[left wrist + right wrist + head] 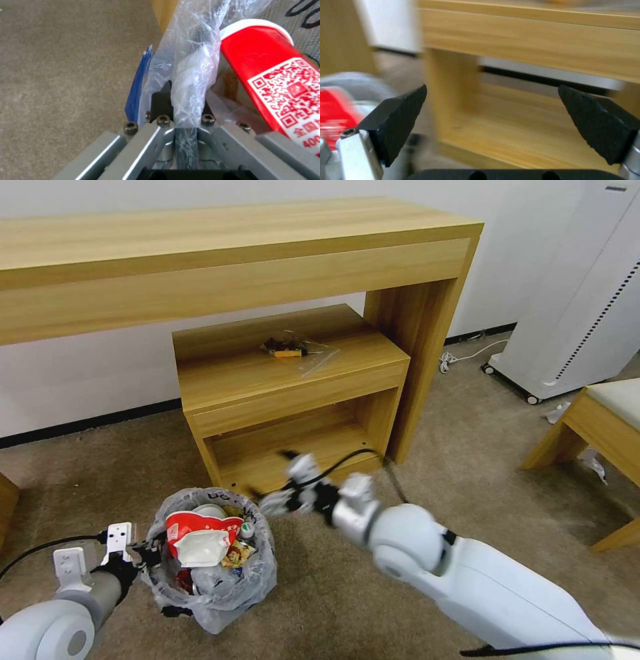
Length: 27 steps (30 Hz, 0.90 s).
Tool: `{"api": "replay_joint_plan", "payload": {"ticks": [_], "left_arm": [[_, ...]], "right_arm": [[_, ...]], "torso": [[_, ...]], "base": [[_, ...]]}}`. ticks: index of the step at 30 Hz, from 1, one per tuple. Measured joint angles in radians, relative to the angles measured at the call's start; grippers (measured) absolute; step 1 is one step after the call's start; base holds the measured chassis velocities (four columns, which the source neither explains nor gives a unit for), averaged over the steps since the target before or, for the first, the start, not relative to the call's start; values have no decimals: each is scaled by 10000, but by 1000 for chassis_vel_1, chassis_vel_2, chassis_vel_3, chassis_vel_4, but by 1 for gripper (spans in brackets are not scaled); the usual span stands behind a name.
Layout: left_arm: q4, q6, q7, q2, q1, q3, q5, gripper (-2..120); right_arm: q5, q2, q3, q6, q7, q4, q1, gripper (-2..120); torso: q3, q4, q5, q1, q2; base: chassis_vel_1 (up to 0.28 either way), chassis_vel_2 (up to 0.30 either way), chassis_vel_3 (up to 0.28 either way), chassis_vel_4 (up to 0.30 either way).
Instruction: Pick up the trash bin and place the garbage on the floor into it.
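While the trash bin [212, 560] sits on the beige carpet floor [320, 593] in front of the low wooden cabinet [287, 380], head view has the left gripper [148, 555] at the bin's near-left rim and the right gripper [277, 502] hovering just past the bin's far-right rim, over carpet, nothing in it. Bin is stuffed: red-and-white paper cup [200, 527], white folded mask-like piece [203, 548], yellow wrapper [235, 555], small bottle cap [247, 529], all inside the crinkled bag liner [257, 580]. Small black-and-orange object [288, 348] with clear sheet lies on the cabinet top, well apart from both grippers. Left wrist view: left fingers [161, 101] pressed together, pinching the liner [190, 75] at the bin's rim; a blue piece lies just outside one finger, red cup [273, 75] with its QR print just inside beyond the other. Bare carpet [66, 75] on the outer side, no litter there. Right wrist view: right fingers [396, 120] spread wide, gap empty; cabinet shelf opening [506, 120] straight ahead between the tips, red blur of the cup [335, 112] off beside one finger. Judgement: collecting isn't done yet, since white crumpled litter shows on the floor by the stool at right; step in hand is the right arm clearing the bin after a drop. Next move calls for picking up that litter while the left pinch keeps the bin steady; the thin liner could slip or tear under the pinch.
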Motion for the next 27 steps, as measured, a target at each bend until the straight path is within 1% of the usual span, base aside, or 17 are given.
{"api": "replay_joint_plan", "payload": {"ticks": [1,2,3,5,6,8,9,10,12,13,14,17,18,20,27], "left_arm": [[38,0,19,-20,10,-100,-71,0],[38,0,19,-20,10,-100,-71,0],[55,0,32,-25,17,-154,-111,0],[84,0,40,-32,64,-303,-158,0],[84,0,40,-32,64,-303,-158,0],[127,0,38,-19,100,-398,-163,0],[197,0,42,-9,105,-474,-181,0],[197,0,42,-9,105,-474,-181,0],[361,0,35,-5,66,-600,-282,0],[596,0,-25,0,-6,-663,-424,0],[596,0,-25,0,-6,-663,-424,0],[1081,0,-317,-21,-170,-643,-621,0],[1081,0,-317,-21,-170,-643,-621,0],[1462,0,-572,-96,-331,-546,-702,0],[1903,0,-899,-266,-515,-553,-1031,0]], "right_arm": [[-333,-45,961,402,-1,59,-875,100],[-333,-45,961,402,-1,59,-875,100],[-532,-51,1558,632,-28,116,-1400,100],[-1095,96,3236,1145,-248,350,-3049,100],[-1095,96,3236,1145,-248,350,-3049,100],[-1606,282,4396,1535,-533,429,-4253,100],[-1991,456,5150,1864,-742,467,-4989,100],[-1991,456,5150,1864,-742,467,-4989,100],[-2361,726,6008,2247,-991,484,-5815,100],[-2535,980,6612,2610,-1154,503,-6422,100],[-2535,980,6612,2610,-1154,503,-6422,100],[-2774,1278,7272,3144,-1411,473,-6949,100],[-2774,1278,7272,3144,-1411,473,-6949,100],[-2791,1441,7562,3328,-1467,475,-7095,100],[-2671,1486,7640,3389,-1473,483,-7017,100]], "torso": [[0,-1,0,0,0],[0,-1,0,0,0],[0,0,0,0,0],[-1,3,-1,0,0],[-1,3,-1,0,0],[-1,-2,1,0,0],[-2,-2,-1,-1,0],[-2,-2,-1,-1,0],[-2,-1,0,-1,0],[-2,0,-1,-1,0],[-2,0,-1,-1,0],[-2,0,-4,-1,0],[-2,0,-4,-1,0],[-1,2,-3,-1,0],[0,2,-4,-1,0]], "base": [[0,0,0,0],[0,0,0,0],[0,0,0,0],[0,0,0,0],[0,0,0,0],[0,0,0,0],[0,0,0,0],[0,0,0,0],[0,0,0,0],[0,0,0,0],[0,0,0,0],[0,0,0,0],[0,0,0,0],[0,0,0,0],[0,0,0,0]]}}
